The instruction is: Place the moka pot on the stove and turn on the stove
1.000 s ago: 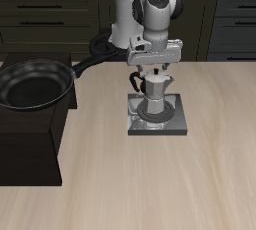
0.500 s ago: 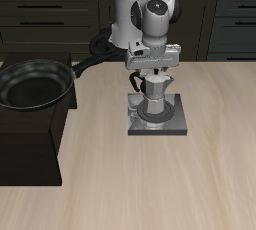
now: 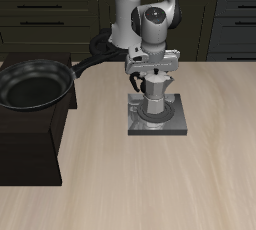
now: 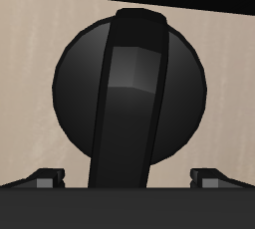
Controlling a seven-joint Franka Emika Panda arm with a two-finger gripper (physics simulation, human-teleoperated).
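The silver moka pot [image 3: 153, 96] stands upright on the coil of the grey stove [image 3: 176, 124], near the middle of the table. My gripper [image 3: 150, 72] hangs just above the stove's knob, behind the pot, open, touching nothing. In the wrist view the knob shows from straight above as a dark round shape with its black grip running across it. My gripper [image 4: 127, 178] frames it, and its fingertips [image 4: 45, 178] stand wide apart on either side of the grip.
A black frying pan [image 3: 35, 84] rests on top of a large black cabinet block [image 3: 30, 149] at the table's side, its handle pointing toward the robot's base. Dark drawer fronts [image 3: 50, 19] run along the back.
My gripper has come down a little toward the stove's knob; the moka pot stays standing on the stove. Nothing else has moved.
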